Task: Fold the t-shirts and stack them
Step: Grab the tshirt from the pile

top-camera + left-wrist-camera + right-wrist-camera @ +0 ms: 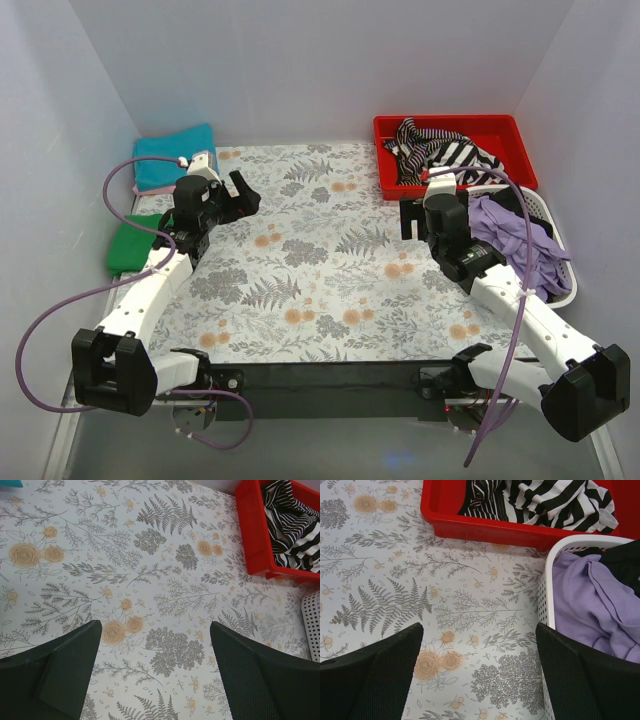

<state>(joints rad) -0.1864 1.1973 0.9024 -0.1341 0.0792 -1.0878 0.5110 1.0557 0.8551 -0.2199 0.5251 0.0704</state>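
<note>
- T-shirt, lavender (590,595): crumpled in the basket (546,585) just right of the right end effector (477,635), whose jaws are spread and empty. It is not yet folded.
- Left end effector (155,630): also spread and empty, over bare counter (150,555).
- Off to its left, the green t-shirt (135,245) and teal t-shirt (170,155) lie folded, the teal one stacked on a pink one.

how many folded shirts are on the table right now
3. A teal folded shirt on a pink one in the far-left corner, and a green folded shirt nearer, along the left edge. Others could lie hidden beneath them.
</note>
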